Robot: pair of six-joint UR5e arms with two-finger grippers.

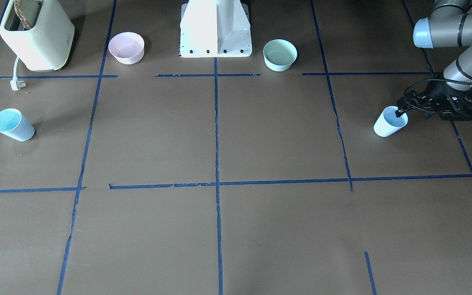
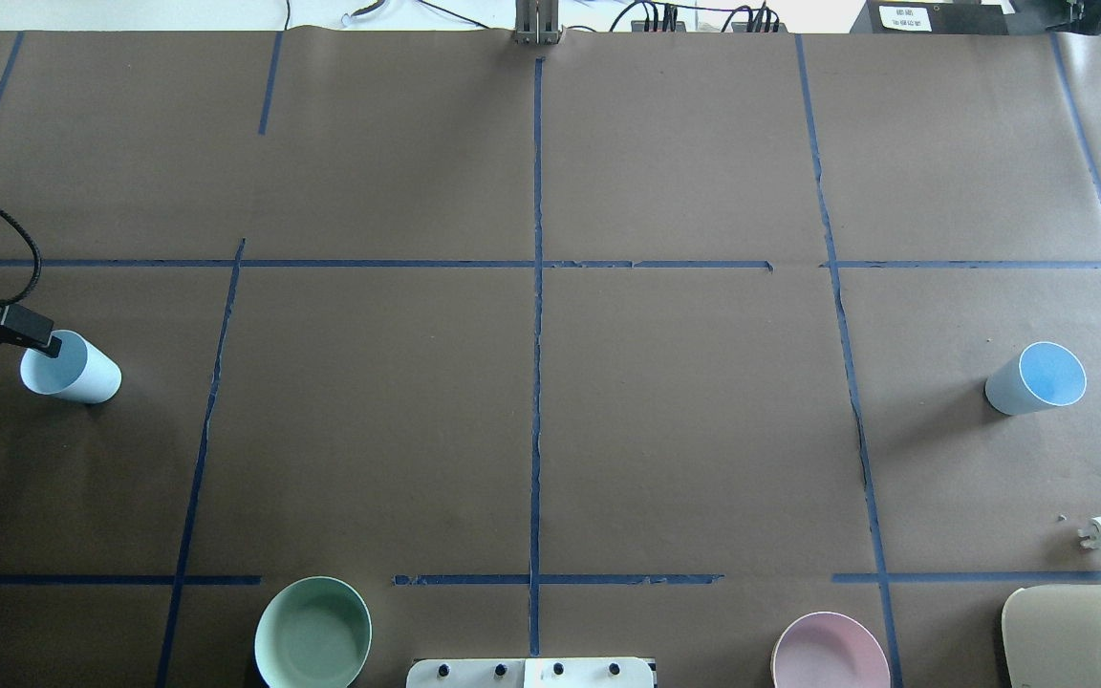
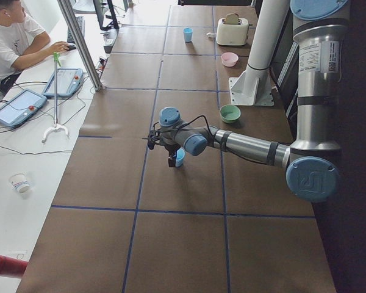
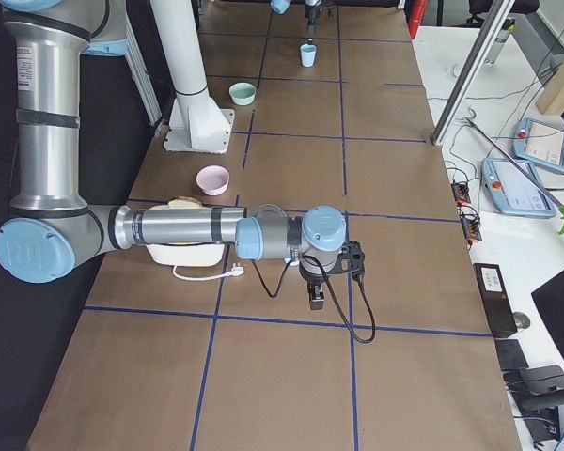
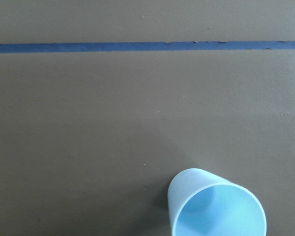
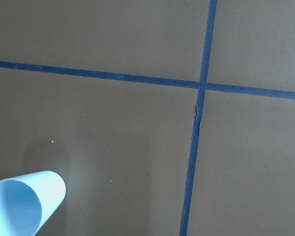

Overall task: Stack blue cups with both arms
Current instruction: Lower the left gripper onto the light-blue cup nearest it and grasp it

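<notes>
Left arm: I read the black two-finger left gripper [image 1: 401,112] at the rim of a small pale-blue tapered plastic cup [image 1: 389,122]. The cup stands upright, far out to the left of the white pedestal base [image 1: 215,30] and a little forward of it. One finger overlaps the cup's mouth. I cannot tell the jaw spread, nor whether the wall is pinched.

The second pale-blue cup [image 1: 13,125] stands upright far to the base's right, untouched. The right gripper [image 4: 315,299] hangs near it. I see it from the side only, so I cannot tell its spread.
</notes>
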